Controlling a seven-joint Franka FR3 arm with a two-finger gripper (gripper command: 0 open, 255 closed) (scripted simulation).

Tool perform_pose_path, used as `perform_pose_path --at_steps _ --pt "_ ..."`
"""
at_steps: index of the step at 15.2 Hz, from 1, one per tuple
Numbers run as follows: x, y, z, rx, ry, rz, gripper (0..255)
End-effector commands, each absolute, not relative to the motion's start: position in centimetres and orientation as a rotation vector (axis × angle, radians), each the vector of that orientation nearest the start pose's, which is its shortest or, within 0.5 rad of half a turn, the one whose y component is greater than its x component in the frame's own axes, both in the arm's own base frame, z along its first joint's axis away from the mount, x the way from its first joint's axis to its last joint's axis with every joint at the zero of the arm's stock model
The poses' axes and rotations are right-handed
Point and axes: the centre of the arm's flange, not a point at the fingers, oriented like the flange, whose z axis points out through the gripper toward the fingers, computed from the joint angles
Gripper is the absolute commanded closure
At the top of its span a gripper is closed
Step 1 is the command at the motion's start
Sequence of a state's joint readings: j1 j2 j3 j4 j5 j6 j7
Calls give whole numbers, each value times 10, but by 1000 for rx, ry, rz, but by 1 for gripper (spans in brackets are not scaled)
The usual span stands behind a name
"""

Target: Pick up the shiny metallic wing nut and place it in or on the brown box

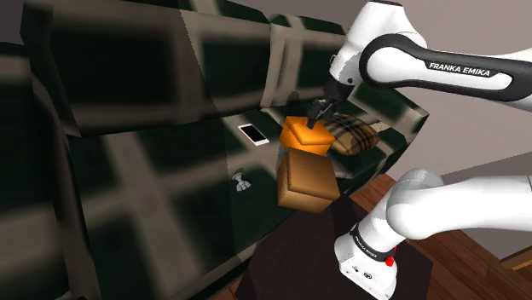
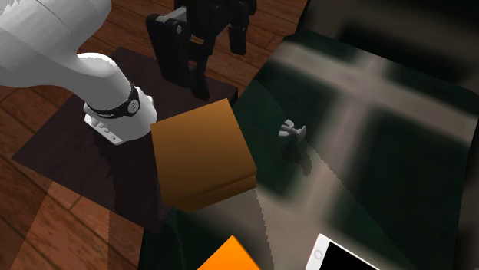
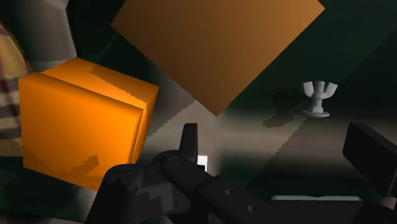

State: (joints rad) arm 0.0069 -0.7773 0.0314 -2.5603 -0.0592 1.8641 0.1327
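Note:
A small grey metallic wing nut (image 1: 241, 180) (image 2: 292, 131) (image 3: 316, 99) stands on the dark green plaid sofa seat. The brown box (image 1: 305, 179) (image 2: 201, 153) (image 3: 219, 44) sits at the seat's front edge, a short way from the nut. My black gripper (image 1: 320, 112) (image 2: 206, 50) (image 3: 280, 149) hangs open above the seat, near a bright orange box (image 1: 307, 134) (image 3: 83, 124). Nothing is between its fingers (image 3: 189, 141). In the wrist view the nut lies beyond the fingers, closer to the right one.
A white phone (image 1: 252, 133) (image 2: 341, 257) lies flat on the seat beside the orange box (image 2: 230, 259). A tan plaid cushion (image 1: 351, 135) rests at the sofa's end. The sofa back (image 1: 153, 77) rises along the shoulder view's left. The arm's stand (image 1: 375, 256) is on wooden floor.

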Motion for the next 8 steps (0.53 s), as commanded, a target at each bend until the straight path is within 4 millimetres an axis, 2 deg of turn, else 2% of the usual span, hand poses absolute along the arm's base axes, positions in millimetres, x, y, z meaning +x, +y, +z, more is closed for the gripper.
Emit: perform_pose_path --at_steps 1,8 --pt "336 21 495 -3210 154 -150 0" --pt "367 65 419 -3220 196 -174 0"
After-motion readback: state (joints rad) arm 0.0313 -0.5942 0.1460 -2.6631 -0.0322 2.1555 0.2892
